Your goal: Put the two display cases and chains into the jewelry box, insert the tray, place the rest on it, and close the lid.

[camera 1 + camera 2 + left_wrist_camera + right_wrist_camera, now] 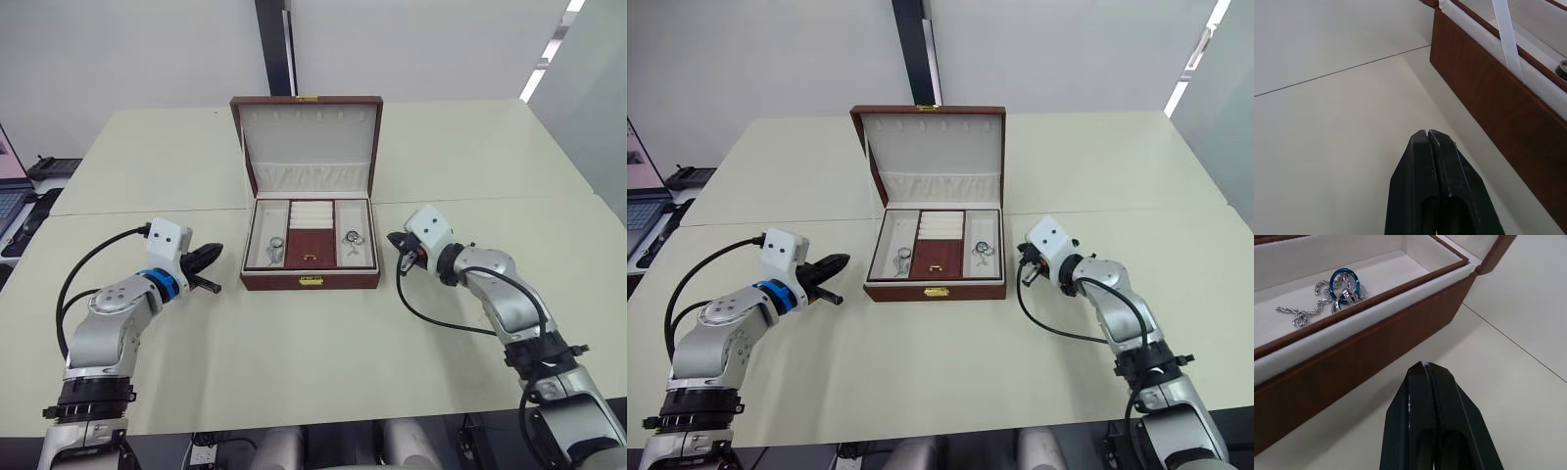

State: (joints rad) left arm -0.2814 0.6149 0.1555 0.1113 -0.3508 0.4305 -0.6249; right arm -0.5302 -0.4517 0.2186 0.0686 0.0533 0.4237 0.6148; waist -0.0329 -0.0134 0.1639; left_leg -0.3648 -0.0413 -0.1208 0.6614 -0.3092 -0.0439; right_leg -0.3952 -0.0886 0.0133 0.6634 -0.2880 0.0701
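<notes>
Step in hand: the shallow reddish-brown wooden tray (310,235) with cream lining sits in the large reddish-brown wooden jewelry box (310,281), and both silvery pieces lie on it, so judging by this only closing remains.
Box position: middle of the pale cream tabletop (313,362), between the two arms.
Lid: the hinged lid (310,145), cream-lined with a gathered fabric pocket, stands upright and open.
Jewellery: a thin silvery metal chain (276,249) lies in the left side compartment; a ring-topped short chain (1342,291) in the right one.
Left gripper (1428,133): black fingers pressed together, empty, just beside the box's left wall.
Right gripper (1425,364): fingers together, empty, near the box's right wall.
Next move: probably reach behind the lid and tip it forward until the small gold clasp (311,281) meets.
Surfaces: smooth polished wood grain outside, soft matte lining inside.
</notes>
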